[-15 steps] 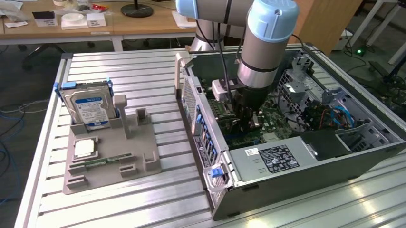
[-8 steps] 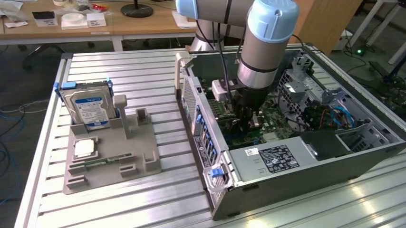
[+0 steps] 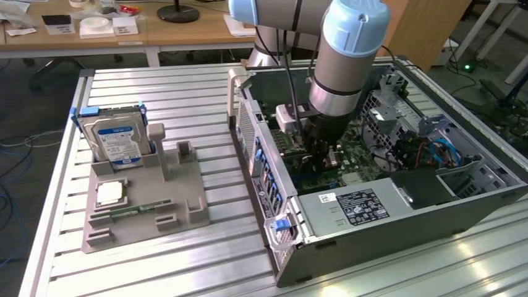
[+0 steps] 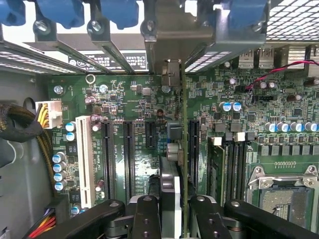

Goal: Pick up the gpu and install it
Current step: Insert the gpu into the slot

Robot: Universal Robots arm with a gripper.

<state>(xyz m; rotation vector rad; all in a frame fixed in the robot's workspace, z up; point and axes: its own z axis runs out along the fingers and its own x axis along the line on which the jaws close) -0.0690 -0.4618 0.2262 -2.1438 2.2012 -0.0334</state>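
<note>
A slatted metal table (image 3: 165,93) bears a grey fixture (image 3: 148,198) and an open computer case (image 3: 396,210).

In the exterior view the pincer hides the gpu deep inside the computer case (image 3: 396,216). The wrist view shows the gpu (image 4: 183,149) edge-on only, its lower end cut off between the pincer's fingers (image 4: 147,219).

You can count one hard drive (image 3: 115,137), one gray holder (image 3: 140,198), one computer case (image 3: 387,204) and one gripper (image 4: 174,209) holding one gpu (image 4: 182,149).
</note>
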